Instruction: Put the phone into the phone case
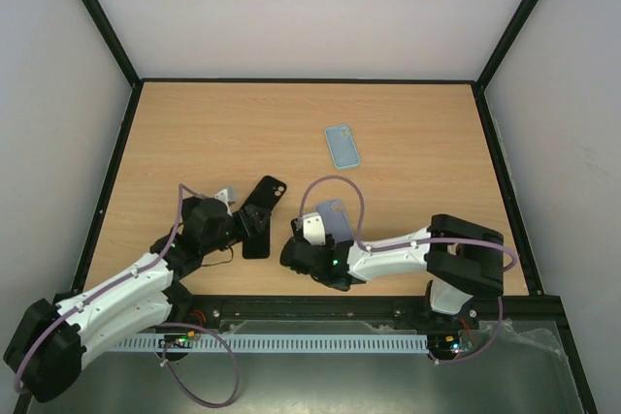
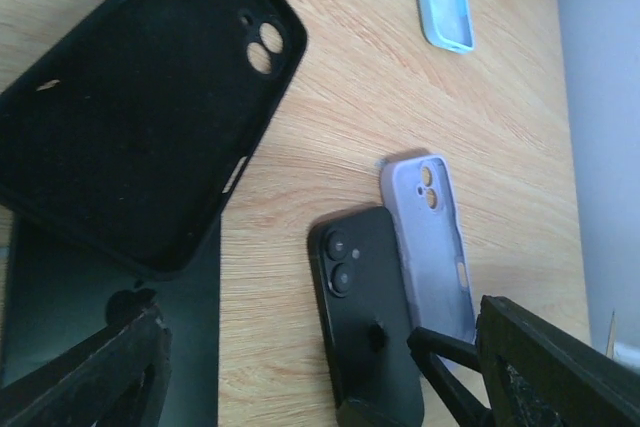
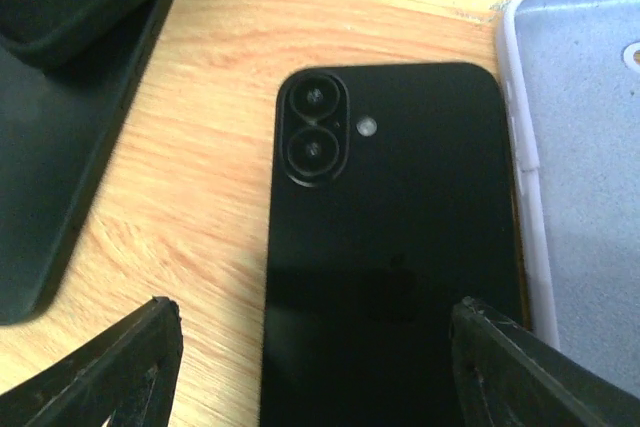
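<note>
Top external is showing my left gripper (image 1: 245, 225) sitting over the near end of the black case (image 1: 264, 199), and my right gripper (image 1: 310, 239) just left of the lilac case (image 1: 333, 212). Left wrist is showing the jaws wide apart, gripping nothing. Right wrist is showing spread fingers (image 3: 110, 367) straddling the black phone (image 3: 390, 247), which is lying lens-up between them. I'm judging it stiff, glossy and slippery, so I'm planning to pinch its long edges at mid-body, clear of the lenses.

The right wrist view's edges crop the black phone (image 3: 390, 247) below and the lilac case (image 3: 590, 197) at right.
</note>
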Robot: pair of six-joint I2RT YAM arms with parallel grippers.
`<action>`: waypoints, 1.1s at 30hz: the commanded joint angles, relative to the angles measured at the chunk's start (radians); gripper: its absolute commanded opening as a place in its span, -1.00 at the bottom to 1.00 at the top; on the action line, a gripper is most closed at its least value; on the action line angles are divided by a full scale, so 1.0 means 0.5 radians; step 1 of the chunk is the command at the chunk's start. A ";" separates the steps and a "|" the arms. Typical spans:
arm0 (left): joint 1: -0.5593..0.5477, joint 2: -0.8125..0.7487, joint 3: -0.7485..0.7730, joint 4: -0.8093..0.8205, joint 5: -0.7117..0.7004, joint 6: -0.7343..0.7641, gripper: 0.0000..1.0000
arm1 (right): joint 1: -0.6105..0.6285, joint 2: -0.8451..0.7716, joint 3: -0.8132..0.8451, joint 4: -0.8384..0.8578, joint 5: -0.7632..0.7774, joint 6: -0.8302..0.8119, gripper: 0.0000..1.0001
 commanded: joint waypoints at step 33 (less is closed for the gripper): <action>0.112 0.017 0.010 0.003 0.235 0.115 0.69 | -0.009 0.059 -0.037 -0.040 -0.008 -0.177 0.36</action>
